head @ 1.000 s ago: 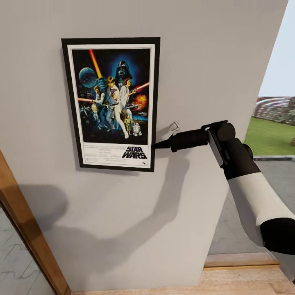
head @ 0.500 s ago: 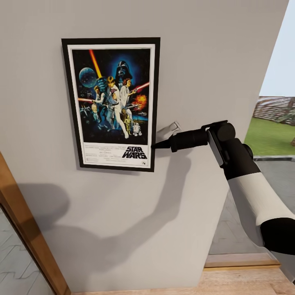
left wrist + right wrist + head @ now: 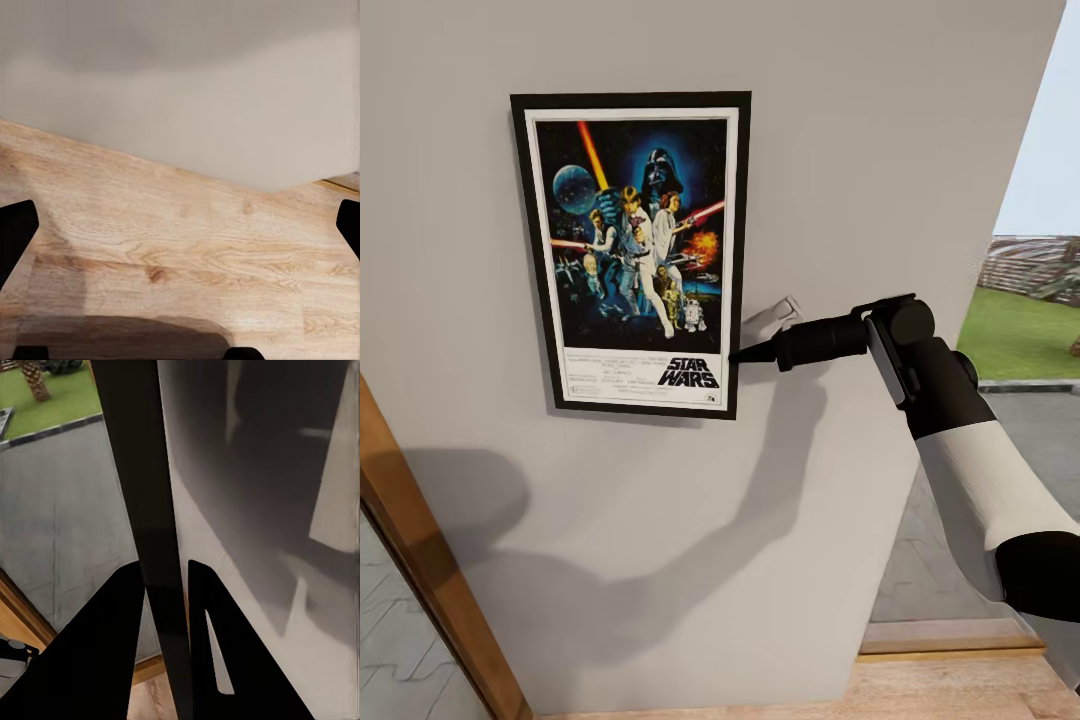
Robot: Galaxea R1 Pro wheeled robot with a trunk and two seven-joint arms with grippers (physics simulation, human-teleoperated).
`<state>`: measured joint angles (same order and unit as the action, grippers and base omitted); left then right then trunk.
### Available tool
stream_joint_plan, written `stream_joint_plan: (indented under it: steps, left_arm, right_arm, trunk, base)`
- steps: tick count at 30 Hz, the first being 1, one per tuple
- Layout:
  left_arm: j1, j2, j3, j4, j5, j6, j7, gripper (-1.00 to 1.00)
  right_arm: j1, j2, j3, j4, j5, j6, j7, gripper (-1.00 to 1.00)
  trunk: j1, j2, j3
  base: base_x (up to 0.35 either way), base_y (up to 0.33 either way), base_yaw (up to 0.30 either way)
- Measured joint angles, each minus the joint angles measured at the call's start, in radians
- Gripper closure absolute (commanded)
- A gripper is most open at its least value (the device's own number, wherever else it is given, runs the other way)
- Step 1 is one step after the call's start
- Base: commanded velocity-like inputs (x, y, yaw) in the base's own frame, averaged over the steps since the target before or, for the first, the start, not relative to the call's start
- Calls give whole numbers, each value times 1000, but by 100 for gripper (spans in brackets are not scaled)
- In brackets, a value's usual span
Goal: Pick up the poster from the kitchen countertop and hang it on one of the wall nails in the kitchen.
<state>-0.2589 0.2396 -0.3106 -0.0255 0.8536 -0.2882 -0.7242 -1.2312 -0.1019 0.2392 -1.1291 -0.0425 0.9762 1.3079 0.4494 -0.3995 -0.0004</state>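
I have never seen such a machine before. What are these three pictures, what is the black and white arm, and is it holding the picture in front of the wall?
It is a simulated robot with two arms. The large picture comes from a camera on its head: the right arm reaches to a framed Star Wars poster held just off a grey wall. The right gripper is closed on the frame's lower right edge. The right wrist camera looks along the fingers, which pinch the thin black frame edge-on. The left wrist camera looks down at a wooden floor and the wall's foot; its fingertips stand wide apart, holding nothing.

The poster is held just off the wall, the right tool at its lower right edge
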Motion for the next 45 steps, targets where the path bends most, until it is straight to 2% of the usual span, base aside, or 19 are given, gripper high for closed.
stream_joint_plan:
  steps: [1, 2, 4, 5, 6, 8, 24, 30, 37, 38, 39, 45]
  left_arm:
    - [-1, 0, -1, 0, 0, 0, 0, -100]
    - [-1, 0, -2, 1, 0, 0, 0, -100]
    - [-1, 0, -2, 1, 0, 0, 0, -100]
    - [-1, 0, -1, 1, 0, 0, 0, -100]
    - [0, 0, 0, 0, 0, 0, 0, -100]
    - [0, 1, 0, 0, 0, 0, 0, -100]
    - [0, 1, 0, 0, 0, 0, 0, -100]
    - [0, 1, 0, 0, 0, 0, 0, -100]
    - [0, 1, 0, 0, 0, -1, -2, -100]
    - [0, 1, 0, 0, 0, -1, -2, -100]
    - [0, 5, 1, 0, 0, 0, -1, -100]
    - [0, 7, 0, 0, 0, 1, 0, -100]
  right_arm:
    - [-24, 0, 36, 44, -49, -95, -58, 100]
    - [-39, 0, 7, 49, 23, -135, 64, 100]
    - [-25, 0, -4, 17, 48, -114, 87, 100]
    - [-24, 0, -7, 15, 59, -113, 99, -100]
    - [-1, 0, 0, -1, -3, -5, 8, -100]
    - [0, 0, -2, -1, -8, 3, 6, -100]
    - [0, 0, -5, -1, -10, 5, 9, -100]
    - [0, 0, -5, 1, 6, -2, 0, -100]
    - [1, -1, -5, 0, -2, 3, 4, -100]
    - [6, -1, -5, 0, -2, 3, 4, -100]
    - [69, -1, -6, -5, -2, -4, 5, -100]
    - [162, -8, -6, -27, -4, -89, 7, -100]
  trunk:
    - [1, 2, 0]
    - [12, 2, 0]
    - [10, 2, 0]
    - [8, 2, 0]
    - [1, -1, 0]
    - [0, 0, 0]
    - [0, 0, 0]
    - [1, 1, 0]
    - [0, 0, 1]
    - [0, 0, 2]
    - [1, 1, 4]
    - [0, 0, 13]
  base:
    - [203, 0, 0]
    - [181, 0, 0]
    - [130, 0, 0]
    - [74, 0, 0]
    - [24, 0, 0]
    - [16, 0, 0]
    - [-1, 0, 0]
    - [-170, 0, 0]
    - [-72, 0, 0]
    - [-260, 0, 0]
    - [-223, 0, 0]
    - [-98, 0, 0]
